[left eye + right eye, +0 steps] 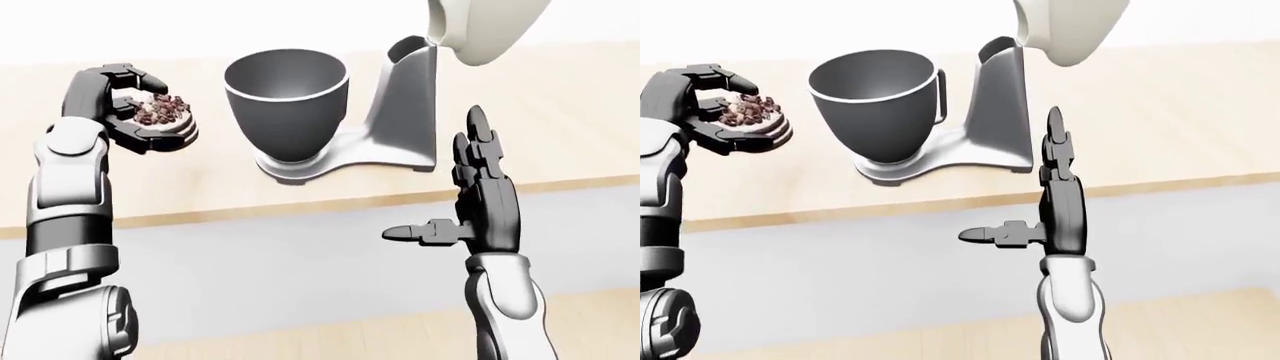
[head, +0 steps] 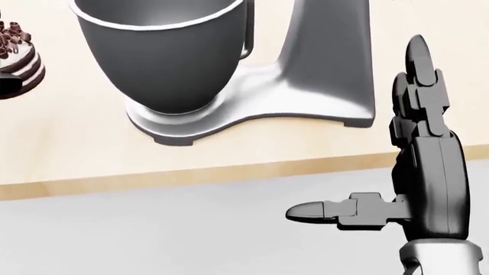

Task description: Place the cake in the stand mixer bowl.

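Observation:
A small layered cake (image 1: 160, 117) topped with chocolate curls sits in my left hand (image 1: 138, 106), whose black fingers are shut round it from above and below. It is held to the left of the grey mixer bowl (image 1: 287, 97), about level with the bowl's upper half. In the head view only the cake's edge (image 2: 16, 50) shows at the far left. The bowl stands open-topped on the silver stand mixer base (image 1: 330, 159), with the mixer head (image 1: 487, 26) tilted up. My right hand (image 1: 432, 176) hovers open in front of the counter edge, fingers straight up and thumb out to the left.
The mixer's column (image 1: 408, 105) rises right of the bowl. The light wooden counter (image 1: 570, 112) stretches across the view, its near edge (image 1: 300, 204) running just below the mixer base. Pale grey cabinet face lies under it.

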Robot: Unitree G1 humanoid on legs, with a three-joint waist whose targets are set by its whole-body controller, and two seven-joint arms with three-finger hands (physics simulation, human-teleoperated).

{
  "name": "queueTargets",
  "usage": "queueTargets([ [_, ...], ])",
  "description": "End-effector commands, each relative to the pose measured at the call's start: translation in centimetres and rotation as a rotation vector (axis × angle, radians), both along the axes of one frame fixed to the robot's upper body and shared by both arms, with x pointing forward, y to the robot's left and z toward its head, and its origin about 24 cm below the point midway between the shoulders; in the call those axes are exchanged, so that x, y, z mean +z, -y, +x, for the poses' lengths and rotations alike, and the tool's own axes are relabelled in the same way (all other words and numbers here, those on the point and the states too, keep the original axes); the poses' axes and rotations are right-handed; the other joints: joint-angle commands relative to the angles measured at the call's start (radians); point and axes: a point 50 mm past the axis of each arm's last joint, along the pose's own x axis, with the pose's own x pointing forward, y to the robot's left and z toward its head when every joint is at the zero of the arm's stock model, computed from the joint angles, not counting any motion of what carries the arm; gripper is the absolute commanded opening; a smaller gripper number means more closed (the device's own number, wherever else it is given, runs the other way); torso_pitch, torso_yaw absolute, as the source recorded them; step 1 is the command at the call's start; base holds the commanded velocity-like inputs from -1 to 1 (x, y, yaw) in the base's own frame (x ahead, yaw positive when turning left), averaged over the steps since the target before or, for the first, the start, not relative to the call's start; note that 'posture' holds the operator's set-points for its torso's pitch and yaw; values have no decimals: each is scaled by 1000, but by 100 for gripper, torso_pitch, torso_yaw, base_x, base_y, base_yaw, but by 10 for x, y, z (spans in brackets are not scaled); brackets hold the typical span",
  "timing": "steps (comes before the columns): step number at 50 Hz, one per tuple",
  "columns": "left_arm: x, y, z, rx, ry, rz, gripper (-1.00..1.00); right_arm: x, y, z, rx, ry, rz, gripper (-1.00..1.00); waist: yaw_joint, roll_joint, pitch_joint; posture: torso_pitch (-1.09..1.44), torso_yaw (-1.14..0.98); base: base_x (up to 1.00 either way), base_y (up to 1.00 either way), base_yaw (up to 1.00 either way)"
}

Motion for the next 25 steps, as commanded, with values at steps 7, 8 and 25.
queueTargets([
  [7,50,-7,-10,8,175,49,-100,14,-1,-5,4,81,-6,100,-1,13,-28,0,0,0,0,0],
  [8,56,-9,-11,15,183,52,-100,14,-1,-5,3,82,-6,100,-1,13,-28,0,0,0,0,0],
  [25,98,-4,-12,10,239,87,-100,15,-1,-6,-1,84,-5,100,-1,10,-24,0,0,0,0,0],
])
